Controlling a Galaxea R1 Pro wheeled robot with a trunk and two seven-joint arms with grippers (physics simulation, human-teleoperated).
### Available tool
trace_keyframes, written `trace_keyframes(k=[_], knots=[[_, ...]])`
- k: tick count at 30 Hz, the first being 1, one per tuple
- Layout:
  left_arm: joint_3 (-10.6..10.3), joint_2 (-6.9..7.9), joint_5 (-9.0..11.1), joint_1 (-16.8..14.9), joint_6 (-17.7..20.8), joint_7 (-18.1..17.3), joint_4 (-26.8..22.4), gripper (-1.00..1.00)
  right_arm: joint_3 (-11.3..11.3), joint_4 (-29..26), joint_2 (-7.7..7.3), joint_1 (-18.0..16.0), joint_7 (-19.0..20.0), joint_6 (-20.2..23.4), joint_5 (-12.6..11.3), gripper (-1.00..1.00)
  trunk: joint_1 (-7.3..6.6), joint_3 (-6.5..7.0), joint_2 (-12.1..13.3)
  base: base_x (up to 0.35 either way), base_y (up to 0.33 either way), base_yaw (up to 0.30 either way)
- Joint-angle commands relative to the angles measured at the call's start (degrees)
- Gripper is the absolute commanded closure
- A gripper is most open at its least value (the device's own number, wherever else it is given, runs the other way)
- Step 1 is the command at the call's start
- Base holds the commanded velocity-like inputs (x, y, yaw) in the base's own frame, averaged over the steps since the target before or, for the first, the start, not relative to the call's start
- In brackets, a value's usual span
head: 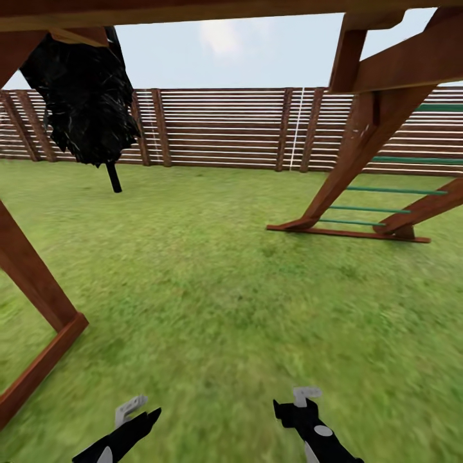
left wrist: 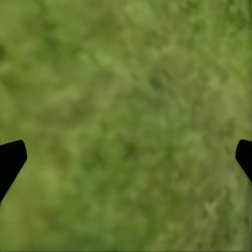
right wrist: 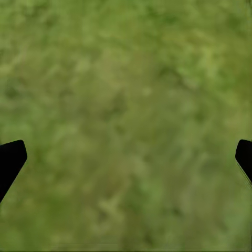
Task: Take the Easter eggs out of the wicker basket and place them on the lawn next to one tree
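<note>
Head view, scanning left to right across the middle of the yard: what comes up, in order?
Wooden frame leg → dark thin-trunked tree → slat fence → wooden ladder frame with green rungs. Lawn runs beneath all of it.

Lawn [head: 212, 289]: short, blurry green grass reaching back to a slatted wooden fence [head: 225, 128]. Resting on it: the foot of a red-brown wooden frame [head: 38, 360] at left, a second frame base with green rungs [head: 360, 225] at right, and a thin black trunk [head: 114, 177] near the fence.
</note>
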Motion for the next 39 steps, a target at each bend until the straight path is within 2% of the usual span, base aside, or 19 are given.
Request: trace_keyframes(k=[1,14,39], knots=[[0.3,-0.04,0.6,0.0,0.6,-0.3,-0.1,-1.00,0.0,0.0,-0.01,0.0,0.0,-0.2,0.3,-1.00,0.02,-0.05,0.0,0.314,-0.104,0.288],[0.3,-0.03,0.6,0.0,0.6,-0.3,-0.1,-1.00,0.0,0.0,-0.01,-0.1,0.0,-0.2,0.3,-1.00,0.02,-0.05,0.0,0.314,-0.104,0.288],[0.3,-0.02,0.6,0.0,0.6,-0.3,-0.1,-1.00,0.0,0.0,-0.01,0.0,0.0,-0.2,0.3,-1.00,0.02,-0.05,0.0,0.314,-0.104,0.014]])
